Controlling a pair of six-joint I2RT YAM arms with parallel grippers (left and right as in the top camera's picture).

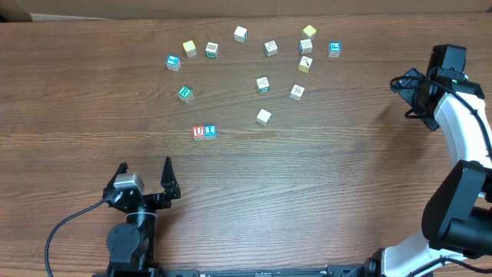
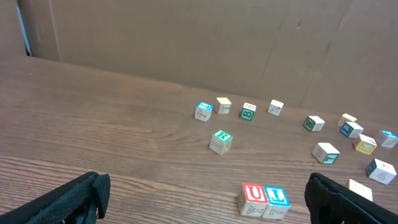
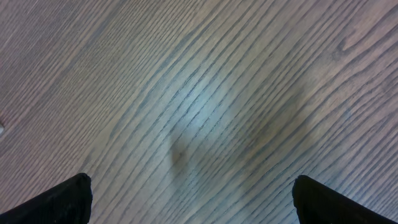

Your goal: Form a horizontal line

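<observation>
The horizontal line (image 1: 204, 131) is a short row of two touching cubes: a red U cube (image 1: 199, 132) on the left and a blue letter cube (image 1: 211, 131) on the right. In the left wrist view the U cube (image 2: 254, 196) and blue cube (image 2: 275, 199) lie just ahead, right of centre. A green R cube (image 1: 184, 94) (image 2: 220, 140) stands alone, farther back and to the left. My left gripper (image 1: 146, 164) (image 2: 205, 196) is open and empty, nearer the front edge than the row. At the far right my right gripper (image 1: 407, 96) (image 3: 193, 186) hangs open over bare wood.
Several loose cubes, white, yellow and blue, are scattered across the back of the table, such as a white one (image 1: 264, 117), a yellow one (image 1: 309, 31) and a blue one (image 1: 173, 62). A brown cardboard wall (image 2: 186, 43) closes the far side.
</observation>
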